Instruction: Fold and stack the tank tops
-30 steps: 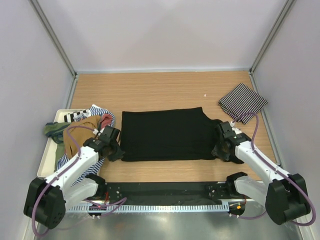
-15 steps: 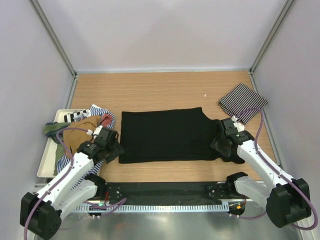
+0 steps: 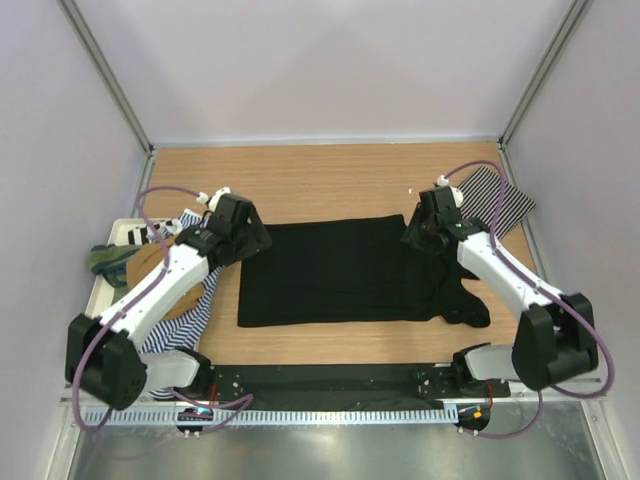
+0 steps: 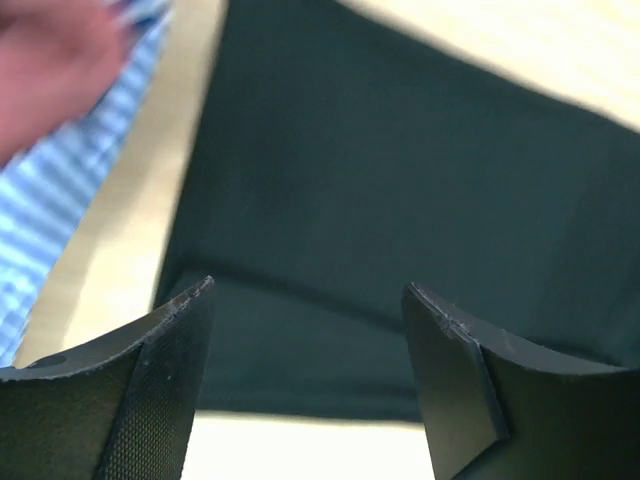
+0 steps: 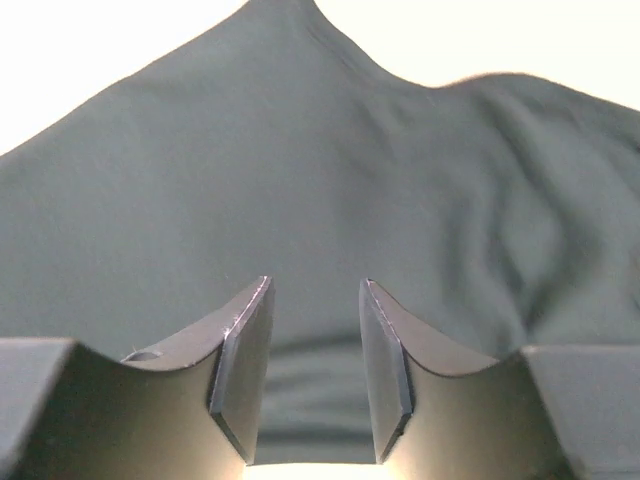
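Observation:
A plain black tank top (image 3: pixel 335 270) lies spread flat mid-table, its right end bunched near the front (image 3: pixel 462 305). My left gripper (image 3: pixel 256 240) hovers open over its far left corner; the left wrist view shows the black cloth (image 4: pixel 400 180) below the parted fingers (image 4: pixel 310 290). My right gripper (image 3: pixel 413 238) hovers open over the far right corner, black cloth (image 5: pixel 300 150) under its empty gap (image 5: pixel 315 285). A folded finely striped tank top (image 3: pixel 495 200) lies at the far right. Green (image 3: pixel 105 258), tan (image 3: pixel 150 265) and blue-and-white striped (image 3: pixel 185 310) tops are piled at the left.
The pile sits on a white tray (image 3: pixel 120 232) by the left wall. The blue-and-white striped cloth (image 4: pixel 60 200) lies just left of the black top's edge. Bare wooden table (image 3: pixel 320 180) stretches behind the black top. Grey walls close in on both sides.
Both grippers opened and left the black top's near corners. Both arms swung away from the front edge to the top's far corners. The right end stays bunched.

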{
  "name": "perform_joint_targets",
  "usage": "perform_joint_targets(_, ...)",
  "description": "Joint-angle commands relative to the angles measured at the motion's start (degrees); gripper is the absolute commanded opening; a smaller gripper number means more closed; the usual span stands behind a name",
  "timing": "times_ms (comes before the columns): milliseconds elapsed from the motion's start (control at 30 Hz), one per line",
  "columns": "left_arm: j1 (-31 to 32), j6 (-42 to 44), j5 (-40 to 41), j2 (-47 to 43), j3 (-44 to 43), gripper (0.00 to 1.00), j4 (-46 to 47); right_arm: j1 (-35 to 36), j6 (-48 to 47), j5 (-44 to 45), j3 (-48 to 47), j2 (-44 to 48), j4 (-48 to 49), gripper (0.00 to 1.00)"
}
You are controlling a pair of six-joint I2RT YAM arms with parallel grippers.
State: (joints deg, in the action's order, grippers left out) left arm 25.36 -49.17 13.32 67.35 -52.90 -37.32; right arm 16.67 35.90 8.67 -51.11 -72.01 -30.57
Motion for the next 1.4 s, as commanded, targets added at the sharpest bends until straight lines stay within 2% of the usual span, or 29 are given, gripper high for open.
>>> perform_joint_targets(0,-0.6,5.8,-0.2,7.9,-6.8,0.74,6.6,-0.1,-3.5,-1.3,-5.5,-6.7,7.2,0.45)
perform_joint_targets(167,-2.9,7.4,-0.1,20.9,-13.5,0.69,8.8,-0.2,-5.0,0.9,-11.3,-14.8,10.1,0.45)
perform_joint_targets(267,-5.3,8.3,-2.3,27.0,-16.6,0.65,10.0,-0.8,-6.5,2.2,-15.7,-20.3,9.6,0.45)
perform_joint_targets(400,-7.0,10.7,-1.4,33.0,-20.6,0.65,10.5,-1.4,-7.6,4.5,-21.5,-27.3,8.7,0.45)
perform_joint_targets(700,-9.9,14.4,0.8,39.7,-24.4,0.64,11.1,-4.4,-8.8,1.7,-29.0,-39.2,8.9,0.45)
perform_joint_targets(967,-11.4,16.8,-0.4,40.1,-24.3,0.66,12.8,-4.4,-9.1,0.5,-30.7,-42.7,9.4,0.40)
perform_joint_targets(1067,-12.0,16.6,-0.4,39.6,-23.3,0.66,13.5,-4.4,-9.4,-0.2,-30.8,-43.0,9.5,0.34)
perform_joint_targets(1167,-12.3,17.0,-0.3,39.4,-22.8,0.67,13.8,-4.4,-9.4,-0.6,-31.1,-43.4,9.4,0.17)
perform_joint_targets(1200,-12.3,17.0,-0.2,39.4,-22.8,0.67,13.8,-4.4,-9.4,-0.6,-31.1,-43.4,9.3,0.06)
perform_joint_targets(1233,-12.4,17.1,-0.2,39.5,-22.9,0.68,13.8,-4.4,-9.4,-0.3,-31.1,-43.4,9.2,0.02)
perform_joint_targets(1367,-12.7,16.9,0.3,39.5,-22.7,0.74,13.9,-4.4,-9.4,-0.1,-31.1,-43.0,9.3,0.01)
